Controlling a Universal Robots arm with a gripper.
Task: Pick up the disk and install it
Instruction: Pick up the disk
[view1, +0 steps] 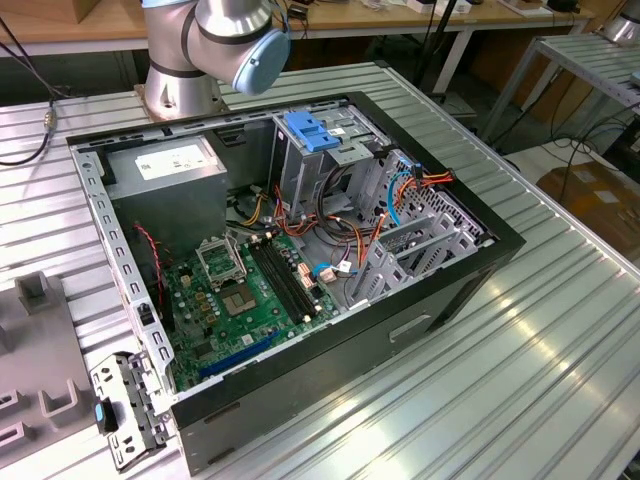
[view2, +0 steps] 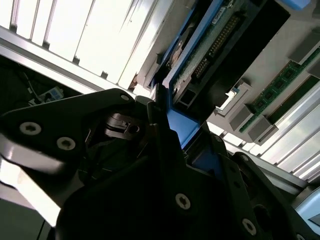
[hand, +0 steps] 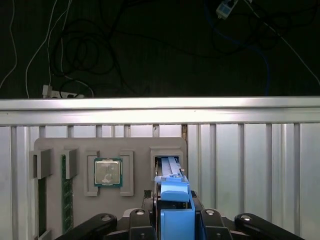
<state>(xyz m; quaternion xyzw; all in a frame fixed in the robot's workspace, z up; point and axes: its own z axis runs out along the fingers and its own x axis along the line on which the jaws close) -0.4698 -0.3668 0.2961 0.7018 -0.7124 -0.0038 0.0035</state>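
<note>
The disk (hand: 172, 192) stands on edge in a slot of a grey parts tray (hand: 135, 145), its blue carrier rail facing the first wrist camera. My gripper (hand: 175, 222) sits over it with a dark finger tight against each side of the blue carrier, shut on the disk. In the second wrist view the disk (view2: 200, 55) shows its green circuit-board side and blue rail, running away from between my fingers (view2: 160, 135). The open computer case (view1: 300, 250) lies on the ribbed metal table, with a metal drive cage topped by a blue latch (view1: 312, 130).
The tray also holds a processor chip (hand: 107, 172) and memory sticks (hand: 63, 185) beside the disk's slot. Past the table edge (hand: 160, 104) lies a dark floor with cables. Inside the case are a grey power-supply box (view1: 170, 165), a green motherboard (view1: 245, 295) and loose cables. My arm's base (view1: 190, 60) stands behind the case.
</note>
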